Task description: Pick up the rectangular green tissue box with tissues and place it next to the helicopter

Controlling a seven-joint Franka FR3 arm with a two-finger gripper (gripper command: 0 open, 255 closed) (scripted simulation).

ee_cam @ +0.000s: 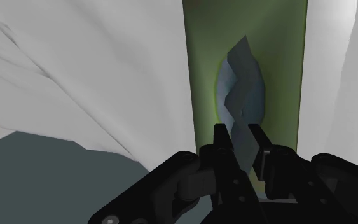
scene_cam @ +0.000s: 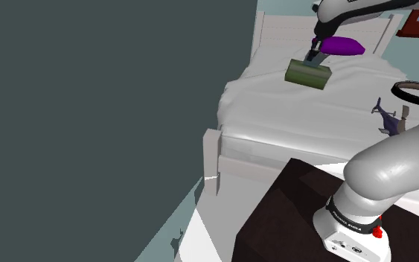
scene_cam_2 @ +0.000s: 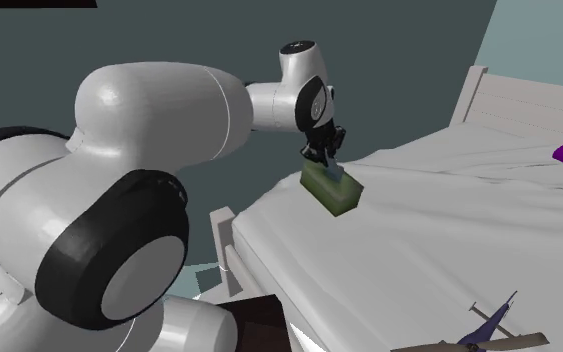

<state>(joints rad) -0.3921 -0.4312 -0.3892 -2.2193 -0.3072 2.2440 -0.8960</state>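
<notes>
1. The box was a flat-sided olive-green block with an oval slot in its top. It lay on the bed, about halfway along it and close to the side edge.
2. A pale grey-blue tissue rose from the slot in a folded, pointed sheet.
3. The bed's sheet was white, smooth and softly creased. Its headboard was a plain pale panel.
4. The gripper stood over the box's top, its black fingers nearly closed and pinching the tissue between them, with the green lid just beyond their tips.
5. A small dark helicopter sat near the foot of the bed, well apart from the box.
6. A glossy purple cushion lay by the headboard.
</notes>
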